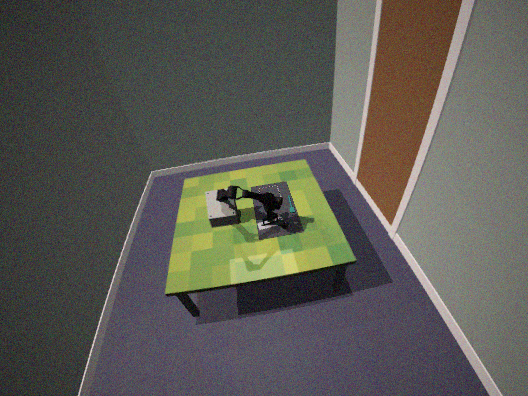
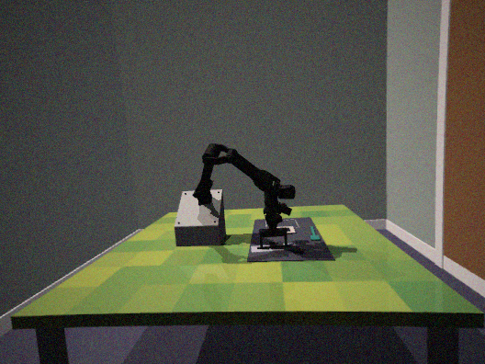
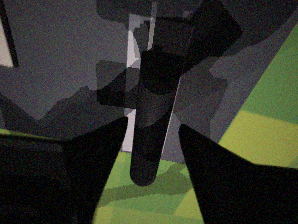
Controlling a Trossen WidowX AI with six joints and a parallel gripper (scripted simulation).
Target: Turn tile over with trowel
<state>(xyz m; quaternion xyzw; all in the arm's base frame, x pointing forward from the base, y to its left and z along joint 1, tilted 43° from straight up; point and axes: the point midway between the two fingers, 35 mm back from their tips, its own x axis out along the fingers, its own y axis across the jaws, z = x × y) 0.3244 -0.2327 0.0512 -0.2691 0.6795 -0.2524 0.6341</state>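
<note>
My gripper is open, low over the near part of the dark mat. The dark trowel's handle runs between the two fingers in the wrist view, with a gap on each side. The trowel's far end is dark and hard to make out in shadow. A pale tile lies on the mat behind the gripper; its face is partly hidden by the arm. The dashed outline is at the mat's far part, partly hidden by the arm.
A teal tool-like object lies on the mat's right side. A pale strip lies on the mat beside the handle. The arm's grey base box stands left of the mat on the green patchwork table.
</note>
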